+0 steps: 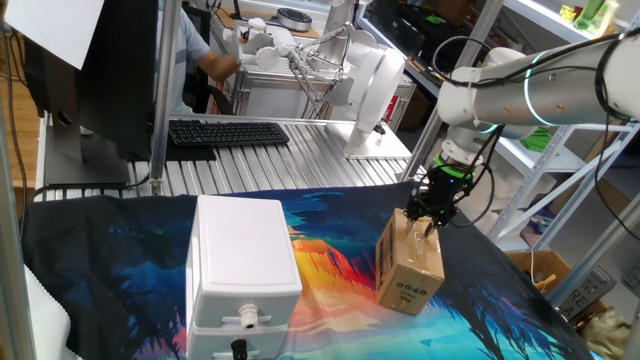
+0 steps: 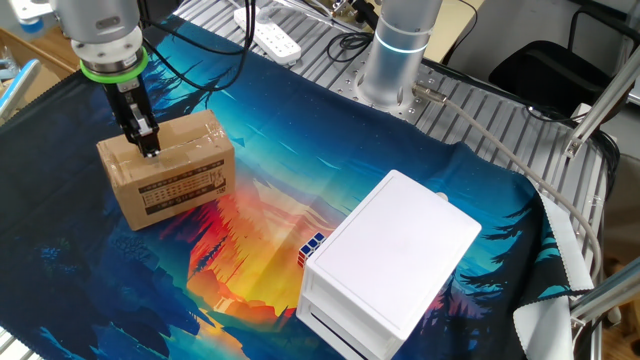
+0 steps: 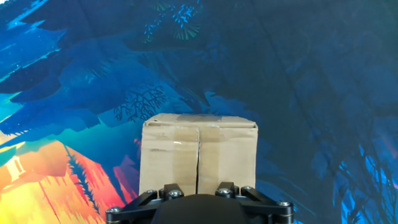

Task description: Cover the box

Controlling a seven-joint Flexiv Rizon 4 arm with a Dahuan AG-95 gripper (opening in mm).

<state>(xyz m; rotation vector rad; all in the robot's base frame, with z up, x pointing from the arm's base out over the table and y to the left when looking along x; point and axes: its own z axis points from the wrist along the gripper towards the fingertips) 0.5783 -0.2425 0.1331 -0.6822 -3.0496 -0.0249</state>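
The box (image 1: 410, 268) is a small brown carton that stands on the colourful cloth, with black printed marks on one side (image 2: 185, 187). Its top flaps lie flat and closed, and the seam between them runs down the middle in the hand view (image 3: 199, 155). My gripper (image 2: 148, 143) points straight down onto the top of the box near one edge. Its fingers are partly open and hold nothing, and the tips touch or nearly touch the top. It also shows in both fixed views (image 1: 430, 222). In the hand view the fingertips are hidden behind the hand's body.
A large white plastic case (image 2: 390, 265) with knobs on its front stands on the cloth beside the box. A small coloured cube (image 2: 312, 247) lies against it. The arm's base (image 2: 400, 50), a power strip (image 2: 275, 40) and a keyboard (image 1: 228, 132) are behind the cloth.
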